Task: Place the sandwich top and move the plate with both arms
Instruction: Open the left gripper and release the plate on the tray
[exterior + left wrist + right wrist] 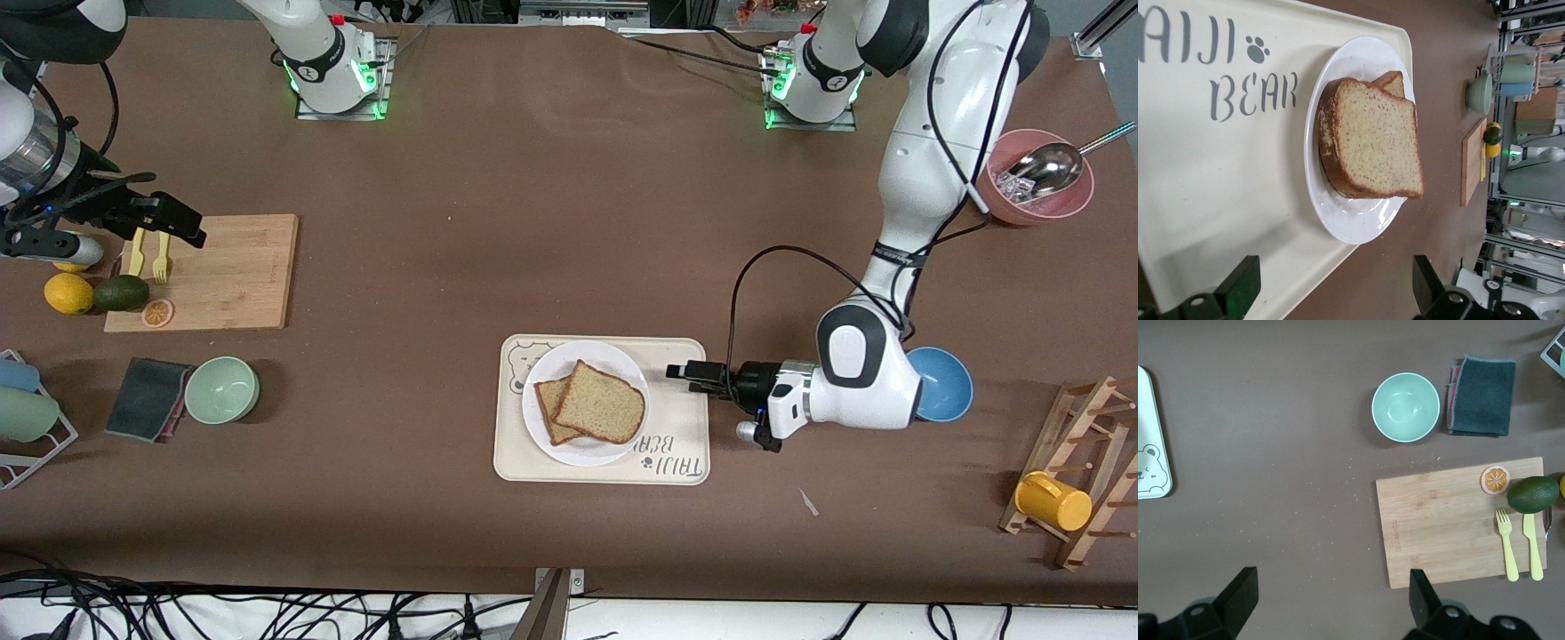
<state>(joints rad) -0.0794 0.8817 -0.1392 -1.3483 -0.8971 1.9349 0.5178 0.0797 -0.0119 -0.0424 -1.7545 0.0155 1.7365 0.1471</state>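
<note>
The sandwich top (601,402), a speckled light brown bread slice with a darker crust, lies on another slice on the round white plate (544,425), askew. The plate rests on a cream bear tray (685,462). In the left wrist view the top slice (1371,139) and the plate (1358,227) show close up. My left gripper (692,377) is open and empty, low over the tray's edge toward the left arm's end, beside the plate. My right gripper (169,222) is open and empty, up over the wooden cutting board (233,271) at the right arm's end of the table.
On and by the board lie a yellow fork and knife, an orange slice, an avocado (121,292) and a lemon. A green bowl (221,389) and a dark cloth (147,398) sit nearer the camera. A blue bowl (944,384) is beside the left arm. A pink bowl with scoop, a wooden rack and a yellow cup stand at the left arm's end.
</note>
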